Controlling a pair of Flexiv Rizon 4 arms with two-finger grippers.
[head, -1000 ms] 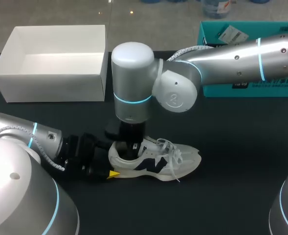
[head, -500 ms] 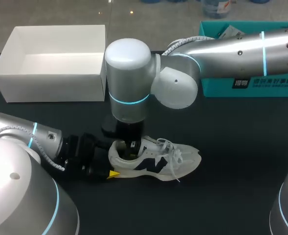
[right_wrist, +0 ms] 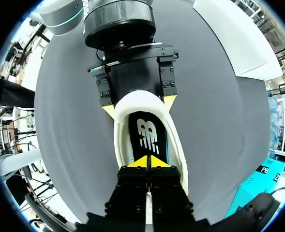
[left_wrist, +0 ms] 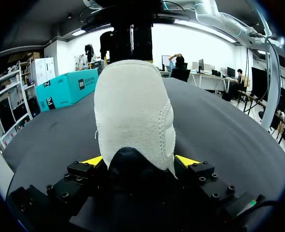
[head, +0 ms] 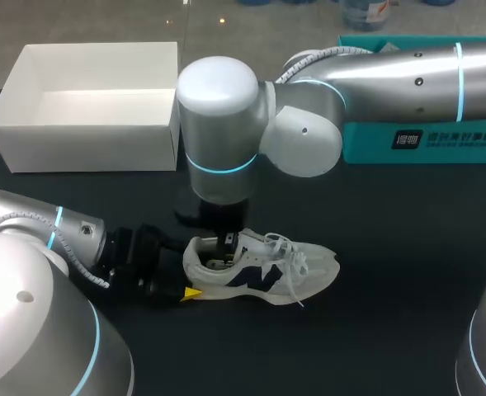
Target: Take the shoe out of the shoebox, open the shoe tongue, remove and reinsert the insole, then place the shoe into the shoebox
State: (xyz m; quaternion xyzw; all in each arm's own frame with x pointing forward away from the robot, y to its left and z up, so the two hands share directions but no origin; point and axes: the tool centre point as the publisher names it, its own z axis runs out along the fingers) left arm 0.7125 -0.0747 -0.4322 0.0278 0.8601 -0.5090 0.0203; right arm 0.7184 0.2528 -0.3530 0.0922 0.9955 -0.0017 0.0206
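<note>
Head view: the shoe (head: 267, 271) stands on its sole on the black table (head: 391, 330), in the lower middle of the frame. It is well apart from the white shoebox (head: 86, 148) at upper left, whose inside shows nothing but bare card. So I judge the first step done: the shoe is out.

My left gripper (left_wrist: 139, 162) is clamped on the heel, one yellow tip pressed to each side, and steadies the shoe. My right arm comes down from the upper right into the shoe's mouth. In the right wrist view, my right gripper (right_wrist: 148, 162) has its yellow tips pinched together just above the forward part of the insole (right_wrist: 144, 135). I see nothing nipped between them.

The insole lies flat inside the shoe. I cannot tell from this whether it has yet to come out or has already gone back in. The tongue I cannot make out behind the wrist, though the mouth is wide enough to admit the fingers, so I reckon it is pushed forward. The return of the shoe to the shoebox is certainly not yet done.

The shoe's long axis runs nearly left to right across the head view, heel at left in my left gripper, toe at right.
</note>
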